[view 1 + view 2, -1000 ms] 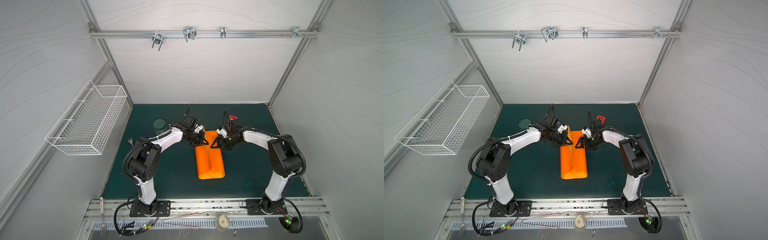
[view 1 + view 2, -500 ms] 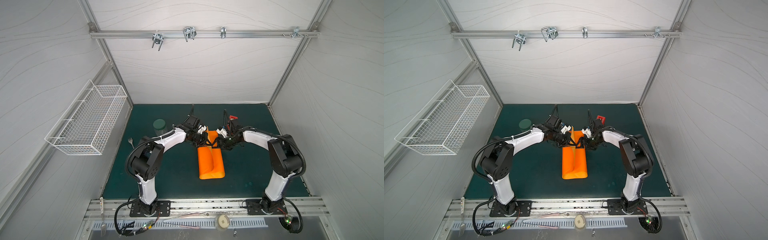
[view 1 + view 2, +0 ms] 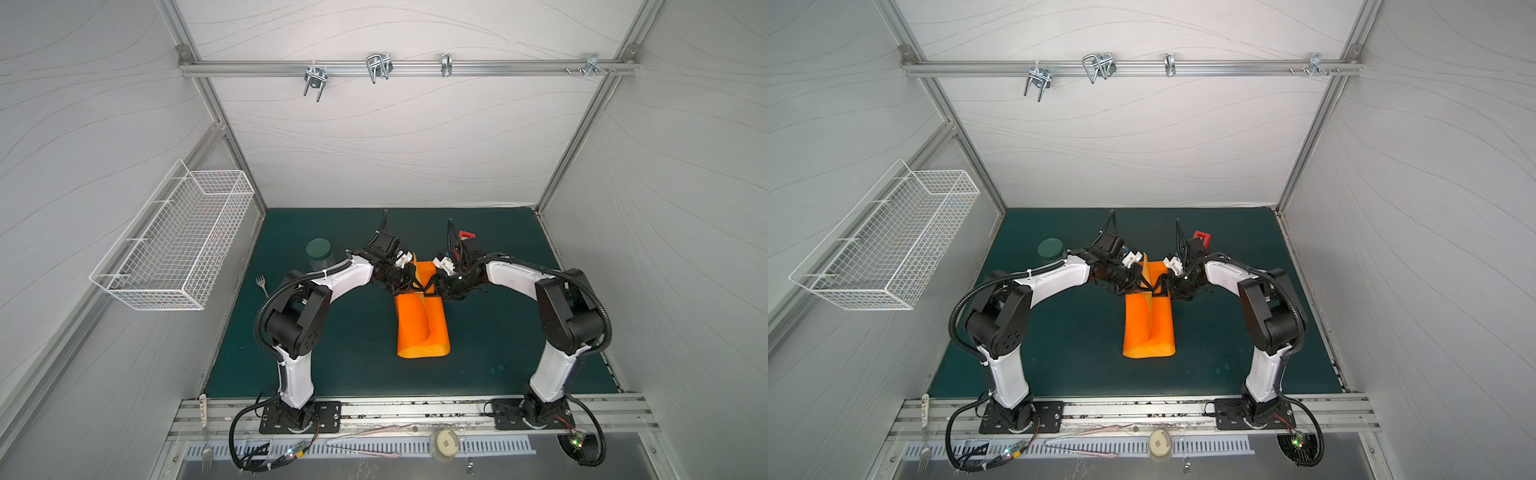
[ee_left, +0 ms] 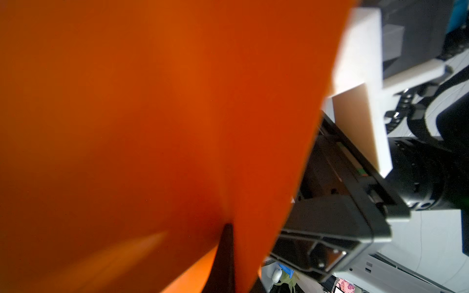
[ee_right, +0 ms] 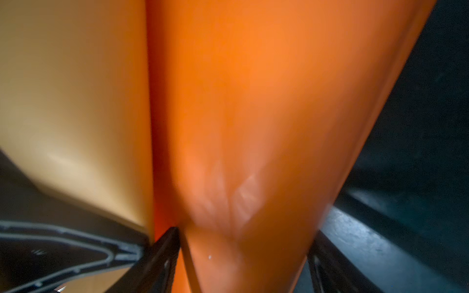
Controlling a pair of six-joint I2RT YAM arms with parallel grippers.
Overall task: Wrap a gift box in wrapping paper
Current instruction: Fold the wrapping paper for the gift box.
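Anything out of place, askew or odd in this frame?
Yes. The wrapping paper is not lying flat: one far corner stands upright beside the left gripper, and the overlap seam curves crookedly. A fork lies loose on the mat near a jar, unrelated to wrapping. The gift box is hidden.

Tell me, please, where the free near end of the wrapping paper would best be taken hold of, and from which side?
Probably the upper layer's edge at the open near end of the wrapping paper, approached low from the robot's base side. The sheet lies folded into a flattened tube whose mouth seems to face that way, so one jaw could slip inside and the other press on top.
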